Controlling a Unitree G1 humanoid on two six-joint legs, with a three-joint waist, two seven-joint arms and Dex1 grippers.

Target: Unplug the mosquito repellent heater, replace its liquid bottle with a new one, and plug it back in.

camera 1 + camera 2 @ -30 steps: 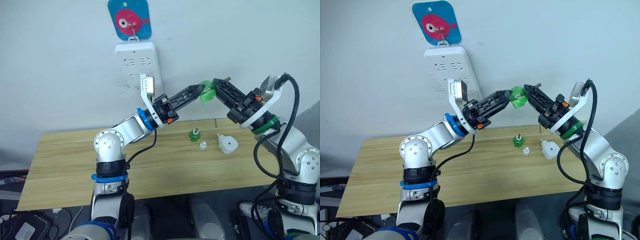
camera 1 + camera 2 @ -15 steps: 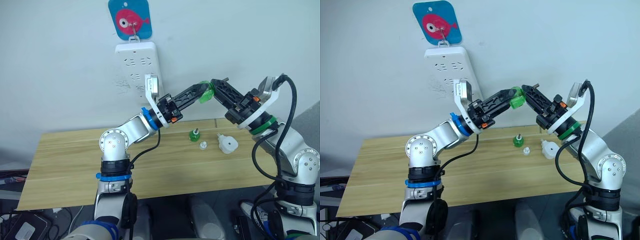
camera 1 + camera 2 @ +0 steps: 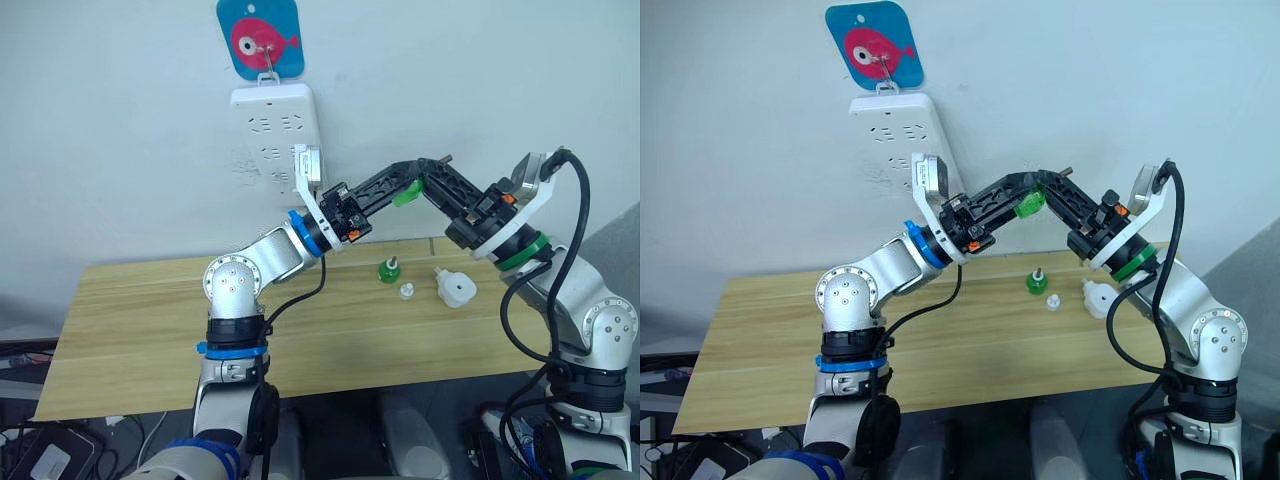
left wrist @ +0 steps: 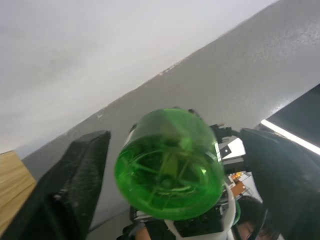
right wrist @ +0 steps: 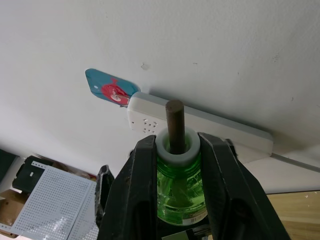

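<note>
A green liquid bottle (image 5: pixel 176 186) with a white collar and a dark wick hangs in the air above the table's back right. My right gripper (image 3: pixel 428 172) is shut on its neck, one finger (image 5: pixel 135 190) on each side of the collar. My left gripper (image 3: pixel 408 183) reaches in from the other side, open, and its fingers (image 4: pixel 75 190) straddle the bottle's base (image 4: pixel 170 165) with gaps on both sides. The white mosquito repellent heater (image 3: pixel 452 288) lies unplugged on the table. Beside it stand a second green bottle (image 3: pixel 387 268) and a small white cap (image 3: pixel 406 291).
A white power strip (image 3: pixel 275 130) hangs on the wall under a blue tag with a pink fish (image 3: pixel 260 40), just behind my left arm. The wooden table (image 3: pixel 140 330) is bare on its left half.
My left gripper has slid further right, so its fingers now overlap the bottle instead of meeting it at the tips. My right gripper has shifted slightly left with the bottle.
</note>
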